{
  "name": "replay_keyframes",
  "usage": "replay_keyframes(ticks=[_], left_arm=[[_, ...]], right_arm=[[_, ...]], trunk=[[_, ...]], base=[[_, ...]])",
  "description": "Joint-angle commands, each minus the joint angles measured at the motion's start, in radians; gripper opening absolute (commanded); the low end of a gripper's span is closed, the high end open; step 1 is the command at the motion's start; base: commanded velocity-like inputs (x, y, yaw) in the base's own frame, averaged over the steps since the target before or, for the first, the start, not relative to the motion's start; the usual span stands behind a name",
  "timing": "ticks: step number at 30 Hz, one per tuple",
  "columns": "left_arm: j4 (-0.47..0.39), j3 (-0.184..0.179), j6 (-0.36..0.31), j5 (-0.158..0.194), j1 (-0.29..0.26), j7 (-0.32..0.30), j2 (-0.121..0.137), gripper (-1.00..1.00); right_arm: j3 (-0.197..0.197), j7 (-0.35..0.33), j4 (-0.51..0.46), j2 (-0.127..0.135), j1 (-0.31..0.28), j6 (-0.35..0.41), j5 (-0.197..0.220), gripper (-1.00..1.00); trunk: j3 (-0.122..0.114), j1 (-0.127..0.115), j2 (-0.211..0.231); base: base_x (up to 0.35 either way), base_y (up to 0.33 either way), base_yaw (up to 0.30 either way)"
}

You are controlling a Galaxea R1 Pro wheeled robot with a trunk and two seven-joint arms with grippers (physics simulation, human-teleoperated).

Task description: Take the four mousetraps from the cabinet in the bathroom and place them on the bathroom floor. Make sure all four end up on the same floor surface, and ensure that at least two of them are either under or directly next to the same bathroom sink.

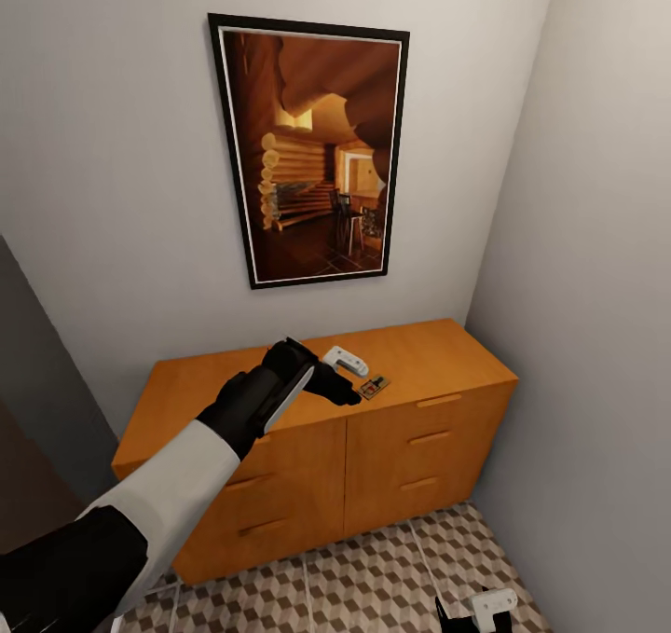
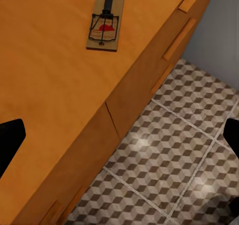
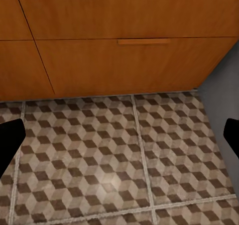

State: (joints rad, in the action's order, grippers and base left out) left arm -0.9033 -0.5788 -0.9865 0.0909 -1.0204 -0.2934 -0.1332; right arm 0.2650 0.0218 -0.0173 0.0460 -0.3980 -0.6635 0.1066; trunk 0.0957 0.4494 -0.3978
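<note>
- Up on the cabinet [image 1: 373,428], a single mousetrap [image 1: 374,387] lies flat on the top surface, near the front edge and toward the right half; the left wrist view shows it [image 2: 105,22] as a tan board with dark wire and a red mark.
- Just beside that mousetrap, toward the wall, the small white shape is part of the left end effector.
- The left end effector [image 1: 335,386] reaches out over the cabinet top, close to the mousetrap; in the left wrist view its dark fingertips [image 2: 10,140] stand wide apart at the frame's two sides, gripping nothing.
- The right end effector [image 1: 475,612] hangs low over the bathroom floor [image 1: 373,577], in front of the cabinet's right end. In the right wrist view its fingertips [image 3: 10,140] are likewise spread apart and empty — below them lie cube-patterned tiles [image 3: 114,160] and the drawer fronts with a slim bar handle [image 3: 143,42].
- A framed picture [image 1: 312,148] of a log interior hangs on the pale wall above the cabinet.
</note>
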Motion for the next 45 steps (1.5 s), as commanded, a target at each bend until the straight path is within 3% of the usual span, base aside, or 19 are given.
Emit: replay_keyframes(ticks=[1,27,45], left_arm=[[0.001,-0.001,-0.002,0.008,-0.001,0.005,-0.001,1.0],[-0.004,0.003,0.017,0.01,-0.001,0.005,-0.006,1.0],[-0.003,0.004,0.017,0.01,-0.001,0.005,-0.006,1.0]], right_arm=[[0.009,0.001,0.0,0.0,-0.001,-0.003,0.01,1.0],[0.009,0.001,0.0,-0.002,-0.001,-0.003,0.01,1.0],[0.009,0.001,0.0,-0.006,-0.001,-0.003,0.01,1.0]], trunk=[[0.002,0.001,-0.002],[0.002,0.001,-0.002],[0.002,0.001,-0.002]], base=[[0.0,0.0,0.0],[0.002,0.0,0.0],[0.172,0.0,0.0]])
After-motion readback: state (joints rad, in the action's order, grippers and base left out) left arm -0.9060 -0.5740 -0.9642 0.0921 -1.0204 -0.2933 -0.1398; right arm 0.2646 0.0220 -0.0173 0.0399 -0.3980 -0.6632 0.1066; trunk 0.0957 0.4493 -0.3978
